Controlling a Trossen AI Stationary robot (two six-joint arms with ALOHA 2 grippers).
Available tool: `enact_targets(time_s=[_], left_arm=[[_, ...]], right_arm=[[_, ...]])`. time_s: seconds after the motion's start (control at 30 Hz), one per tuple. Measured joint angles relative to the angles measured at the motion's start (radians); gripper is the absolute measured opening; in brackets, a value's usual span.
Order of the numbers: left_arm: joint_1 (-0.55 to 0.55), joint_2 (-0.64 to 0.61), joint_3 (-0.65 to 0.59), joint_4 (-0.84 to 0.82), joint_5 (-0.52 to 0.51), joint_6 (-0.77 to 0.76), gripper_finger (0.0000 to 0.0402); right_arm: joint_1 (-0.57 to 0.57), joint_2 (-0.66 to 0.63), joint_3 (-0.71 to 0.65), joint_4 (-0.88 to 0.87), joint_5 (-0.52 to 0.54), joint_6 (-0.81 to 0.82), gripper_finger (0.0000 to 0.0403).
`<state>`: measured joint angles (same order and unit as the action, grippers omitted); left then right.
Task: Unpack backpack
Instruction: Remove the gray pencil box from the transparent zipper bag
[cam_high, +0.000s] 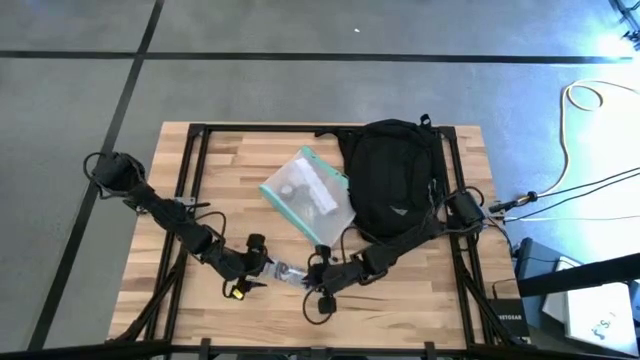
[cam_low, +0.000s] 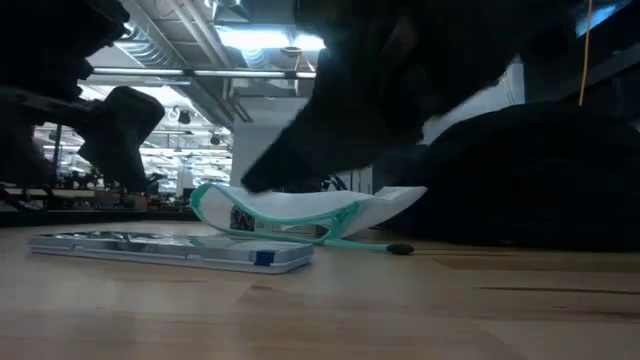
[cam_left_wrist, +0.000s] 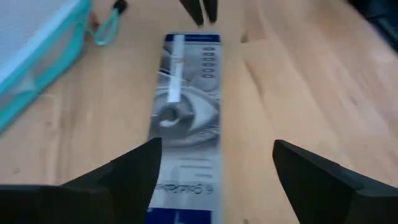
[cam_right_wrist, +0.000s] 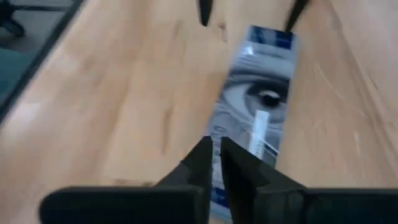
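1. The left claw sits low near the front edge of the tabletop, left of centre, its two dark wedge-shaped fingers standing well apart on either side of one end of a flat blister pack; they are not pressed against it.
2. The right claw is at the pack's other end, near the middle of the front edge, its fingers drawn together with only a thin slit between them and nothing clamped in them; the tips are at the pack's end edge.
3. The blister pack is a long, narrow rectangle lying flat on the wood, glossy clear plastic over a printed card showing a large grey eye, with a slim white stick-shaped item sealed along its length and a blue band at each end.
4. The backpack lies toward the back right corner of the tabletop: a big rounded oval of matte black fabric, a small pale mark near its lower end.
5. Just left of the backpack, about mid-tabletop, lies a clear soft plastic pouch, rectangular with teal edging, sagging and glossy, a teal loop trailing from it.
6. The tabletop is pale butcher-block wood in jointed strips with a smooth finish.
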<state>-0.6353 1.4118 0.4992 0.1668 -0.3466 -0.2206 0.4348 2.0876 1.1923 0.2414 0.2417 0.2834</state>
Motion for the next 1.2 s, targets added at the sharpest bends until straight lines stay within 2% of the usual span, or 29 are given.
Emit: enact_targets(time_s=[0.1,0.27,0.3,0.53,0.77,1.2], left_arm=[[0.001,0.007,0.0,0.0,-0.02,0.007,0.0206],[0.008,0.007,0.002,-0.009,-0.018,0.032,0.0035],[0.013,0.007,0.002,-0.01,-0.013,0.029,0.0018],[0.074,0.06,0.002,-0.087,0.003,-0.067,0.0001],[0.09,0.116,0.002,-0.021,0.036,-0.067,0.0],[0.092,0.117,0.001,-0.019,0.046,-0.066,0.0]], right_arm=[[-0.011,0.019,0.0,0.001,0.036,0.016,0.0011],[-0.037,0.021,0.0,-0.034,0.022,0.028,0.0002],[-0.039,0.021,0.0,-0.047,0.017,0.029,0.0002],[-0.044,0.024,0.0,-0.061,-0.025,0.043,0.0001],[-0.044,0.028,0.003,-0.101,-0.033,0.072,0.0],[-0.044,0.03,0.003,-0.104,-0.034,0.053,0.0]])
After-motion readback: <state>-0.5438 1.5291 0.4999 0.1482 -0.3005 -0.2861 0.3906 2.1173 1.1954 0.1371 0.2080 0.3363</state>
